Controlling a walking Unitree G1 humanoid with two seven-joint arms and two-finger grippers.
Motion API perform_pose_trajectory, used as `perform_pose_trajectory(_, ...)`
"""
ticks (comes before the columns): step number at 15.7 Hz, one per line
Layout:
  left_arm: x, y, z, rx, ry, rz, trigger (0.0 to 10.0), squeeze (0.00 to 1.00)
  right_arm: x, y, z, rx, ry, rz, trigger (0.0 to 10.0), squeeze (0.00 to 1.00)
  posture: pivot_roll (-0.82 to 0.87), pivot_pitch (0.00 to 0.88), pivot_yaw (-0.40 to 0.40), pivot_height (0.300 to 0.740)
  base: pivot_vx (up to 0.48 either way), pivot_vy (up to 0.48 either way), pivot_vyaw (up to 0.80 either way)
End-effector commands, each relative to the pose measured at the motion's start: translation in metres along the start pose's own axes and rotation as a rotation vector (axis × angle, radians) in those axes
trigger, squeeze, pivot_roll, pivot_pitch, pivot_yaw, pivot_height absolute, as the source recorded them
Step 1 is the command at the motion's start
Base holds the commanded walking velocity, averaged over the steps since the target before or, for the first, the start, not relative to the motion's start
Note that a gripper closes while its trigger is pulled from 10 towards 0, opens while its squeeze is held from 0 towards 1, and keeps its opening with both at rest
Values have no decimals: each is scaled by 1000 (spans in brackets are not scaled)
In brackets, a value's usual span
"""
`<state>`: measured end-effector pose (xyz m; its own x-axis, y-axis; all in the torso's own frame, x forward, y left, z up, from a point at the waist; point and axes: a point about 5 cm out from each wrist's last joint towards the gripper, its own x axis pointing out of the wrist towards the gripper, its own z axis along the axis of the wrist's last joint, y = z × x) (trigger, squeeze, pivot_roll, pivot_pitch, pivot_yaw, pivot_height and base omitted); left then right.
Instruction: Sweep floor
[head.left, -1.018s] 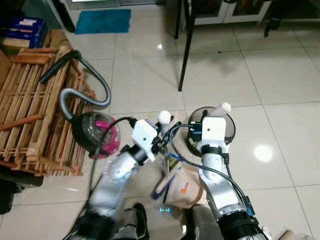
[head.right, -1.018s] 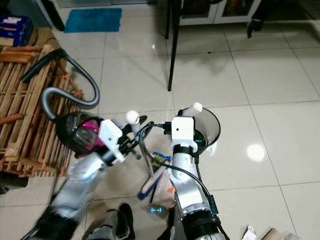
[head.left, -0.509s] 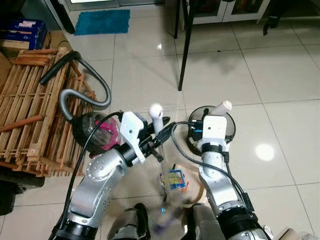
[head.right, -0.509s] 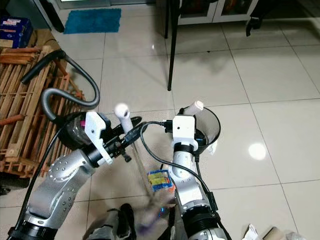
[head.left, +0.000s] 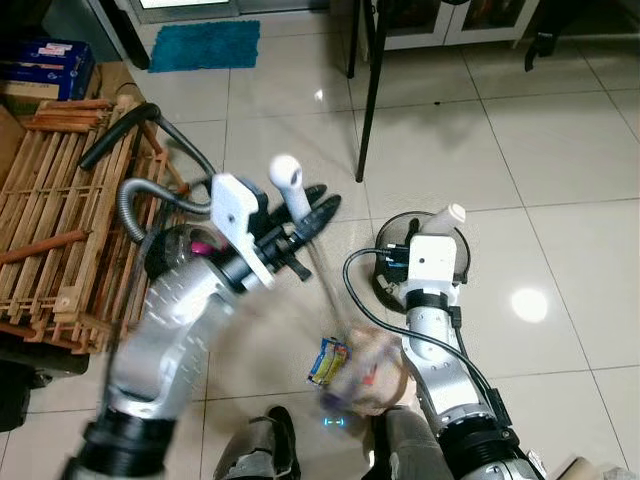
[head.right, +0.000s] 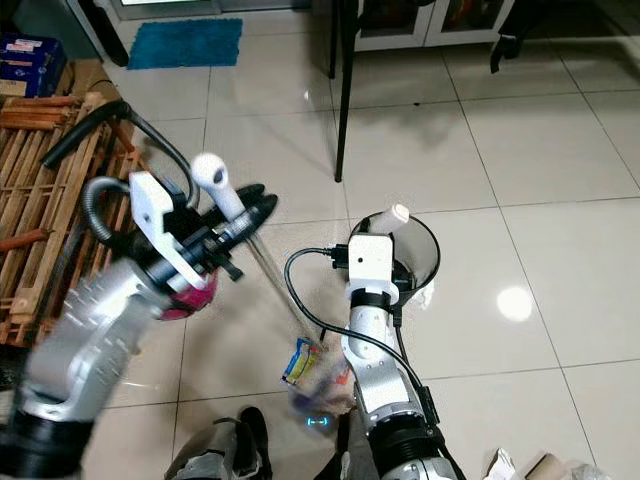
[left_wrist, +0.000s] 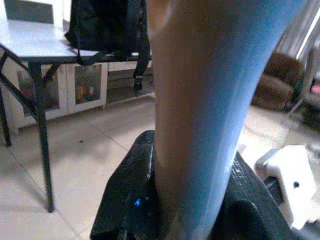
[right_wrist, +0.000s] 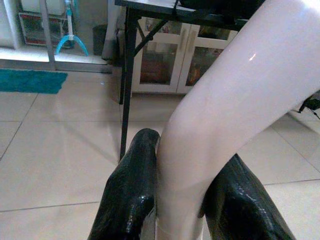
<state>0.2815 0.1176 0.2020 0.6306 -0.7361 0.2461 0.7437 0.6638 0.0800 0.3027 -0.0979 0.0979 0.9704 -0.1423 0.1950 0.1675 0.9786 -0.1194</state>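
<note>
1. Our left gripper (head.left: 305, 222) is clamped on the white handle of the slim-shafted broom (head.left: 288, 187), raised above the pale glossy tile floor (head.left: 560, 150). The shaft slants down to the blurred brush head near our feet.
2. Our right gripper (right_wrist: 185, 200) pinches the white curved handle of the tan dustpan (head.left: 445, 219), which rests on the floor just ahead of us.
3. A blue-and-yellow crumpled wrapper (head.left: 326, 360) lies beside the pan.
4. Risks, as we judge them:
   - A stroke this fast could flick the wrapper past the pan.
   - The broom swings near the black-and-pink canister vacuum cleaner (head.left: 190, 262) and its grey hose (head.left: 165, 185); a wide backswing could snag there.
   - The black cable (head.left: 362, 300) looping off our right arm sits close to the shaft's path.
</note>
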Motion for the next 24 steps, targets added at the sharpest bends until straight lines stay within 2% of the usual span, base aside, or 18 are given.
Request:
perform_pose_trajectory(1,-3,4,5,39,-3,-4,10000,0,-9,-1,-17,-3,82,9,10000,0,-46,257,75,740,0,0,0)
perform_pose_trajectory(2,-8,13,6,79,14,22,10000,0,-11,-1,-18,-2,87,11,10000,0,-48,255,75,740,0,0,0)
perform_pose_trajectory(4,-13,21,1,132,57,60,10000,0,-13,-1,-19,2,91,16,10000,0,-49,252,73,740,0,0,0)
perform_pose_trajectory(6,-18,21,-12,145,97,105,10000,0,-14,0,-19,5,94,22,10000,0,-50,251,71,740,0,0,0)
perform_pose_trajectory(7,-20,17,-26,156,122,131,10000,0,-15,0,-20,8,95,24,10000,0,-53,251,69,740,0,0,0)
perform_pose_trajectory(11,-5,13,-65,198,109,333,10000,0,-18,2,-18,25,95,37,10000,0,-86,256,55,740,0,0,0)
perform_pose_trajectory(14,2,14,-86,221,128,429,10000,0,-21,1,-19,24,94,50,10000,0,-98,254,47,740,0,0,0)
perform_pose_trajectory(16,8,13,-91,184,116,454,10000,0,-22,0,-19,22,93,55,10000,0,-105,256,45,740,0,0,0)
perform_pose_trajectory(17,17,9,-89,120,74,470,10000,0,-23,0,-19,23,95,59,10000,0,-105,256,45,740,0,0,0)
perform_pose_trajectory(18,17,9,-89,120,74,470,10000,0,-23,0,-19,23,95,59,10000,0,-105,256,45,740,0,0,0)
perform_pose_trajectory(20,25,4,-83,17,2,508,10000,0,-24,2,-20,23,98,66,10000,0,-99,248,44,740,0,0,0)
perform_pose_trajectory(24,35,3,-72,-90,-106,583,10000,0,-22,3,-19,28,99,71,10000,0,-98,240,46,740,0,0,0)
